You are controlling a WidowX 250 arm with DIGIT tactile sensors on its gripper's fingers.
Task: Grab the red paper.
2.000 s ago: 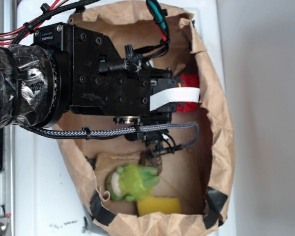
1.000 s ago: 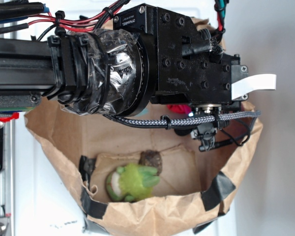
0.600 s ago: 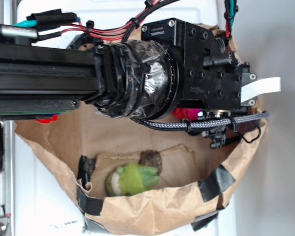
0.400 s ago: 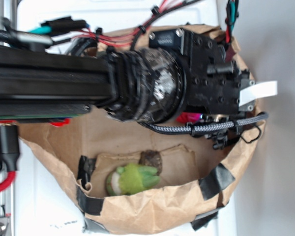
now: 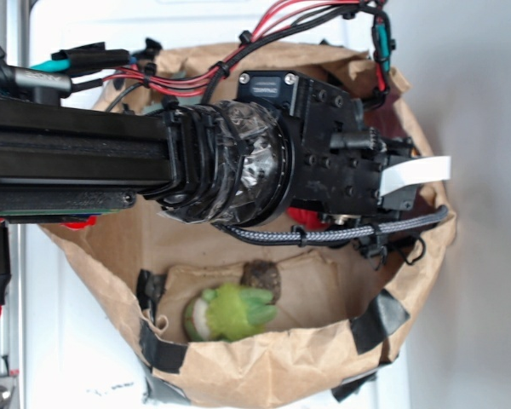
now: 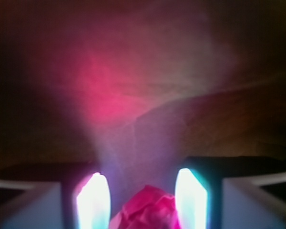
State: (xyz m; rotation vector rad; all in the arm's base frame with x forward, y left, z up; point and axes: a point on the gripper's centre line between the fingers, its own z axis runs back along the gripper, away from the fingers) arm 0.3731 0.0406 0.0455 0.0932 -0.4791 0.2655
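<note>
Gripper [image 6: 142,200] is open, with the red paper [image 6: 148,210] between its fingers [image 6: 93,200]; only an edge seems caught, so the wad risks slipping free into the bag [image 5: 238,366].

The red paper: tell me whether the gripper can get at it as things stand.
Probably yes. In the wrist view the red paper already sits between the gripper's jaws, with nothing between them and it. Whether the jaws actually touch it cannot be told; the exterior view hides them behind the arm.
</note>
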